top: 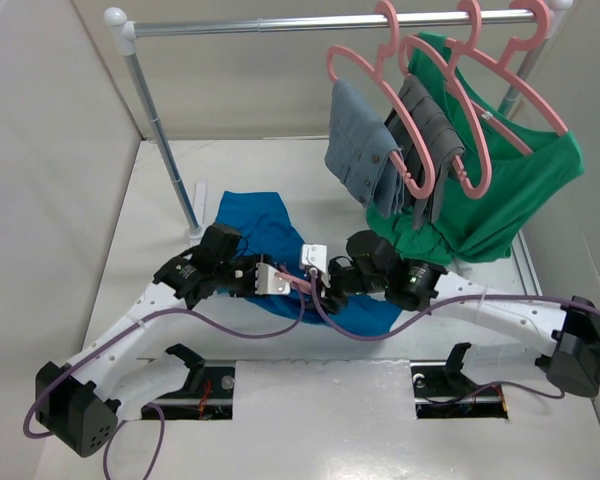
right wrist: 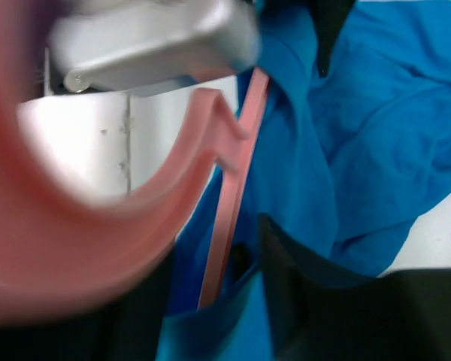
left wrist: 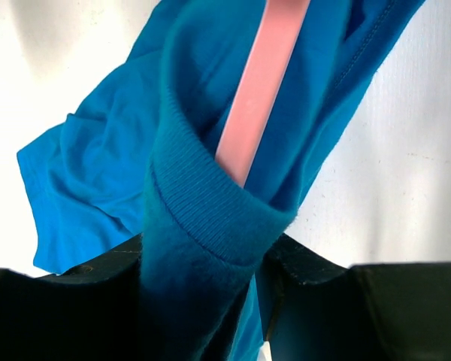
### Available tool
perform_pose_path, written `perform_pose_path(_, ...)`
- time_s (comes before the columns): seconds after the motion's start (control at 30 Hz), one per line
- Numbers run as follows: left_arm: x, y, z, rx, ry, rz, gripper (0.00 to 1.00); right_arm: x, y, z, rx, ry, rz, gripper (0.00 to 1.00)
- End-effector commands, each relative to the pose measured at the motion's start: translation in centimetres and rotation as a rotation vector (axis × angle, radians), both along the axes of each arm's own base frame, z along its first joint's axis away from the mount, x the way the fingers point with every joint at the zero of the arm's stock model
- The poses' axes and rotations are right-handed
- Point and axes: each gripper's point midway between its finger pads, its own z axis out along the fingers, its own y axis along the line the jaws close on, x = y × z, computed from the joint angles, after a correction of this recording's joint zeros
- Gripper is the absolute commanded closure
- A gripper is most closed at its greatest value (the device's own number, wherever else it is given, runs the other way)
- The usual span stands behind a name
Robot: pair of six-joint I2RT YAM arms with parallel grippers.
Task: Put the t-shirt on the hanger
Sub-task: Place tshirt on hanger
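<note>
The left tool [left wrist: 203, 301] is pinching the ribbed collar [left wrist: 210, 203] of the t-shirt [top: 265, 225], holding the neck opening up just ahead of its fingers. The rest of the shirt is lying crumpled on the tabletop [top: 150, 230], beneath and beyond both tools. The right tool [right wrist: 218, 308] appears to be closing on the hanger [left wrist: 259, 90] low on its frame. The hook [right wrist: 98, 226] is sitting close above the right tool's fingers, and one pink arm is running away toward the left tool and into the collar.

I judge the threading step to be in hand: one shoulder is entering the neck hole, and the other looks to be under the cloth too. The next move is calling for the right tool to be pushing that arm deeper and tilting the frame so the second shoulder slips under the collar. Meanwhile the left tool should be stretching the opening wide without releasing it.
</note>
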Motion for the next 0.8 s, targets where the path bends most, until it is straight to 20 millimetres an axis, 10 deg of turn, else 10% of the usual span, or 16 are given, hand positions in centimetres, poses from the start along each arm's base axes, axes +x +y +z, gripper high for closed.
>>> perform_pose_path(0.0,0.3,-1.5,2.9,-0.090,-0.023,-0.016,1.00,1.6,1.7,1.7,0.091,-0.020,-0.063,0.52)
perform_pose_path(0.17,-0.2,-1.5,3.2,-0.109,-0.010,-0.005,1.00,2.6,0.9,2.3,0.111,-0.047,-0.143,1.00)
perform_pose_path(0.57,1.6,-0.5,3.1,-0.064,-0.031,0.073,0.91,-0.8,-4.7,2.6,0.147,-0.036,-0.174,1.00)
perform_pose_path(0.77,2.1,-0.1,2.9,-0.054,-0.031,0.105,0.55,-0.6,-4.3,6.2,0.189,-0.080,-0.155,1.00)
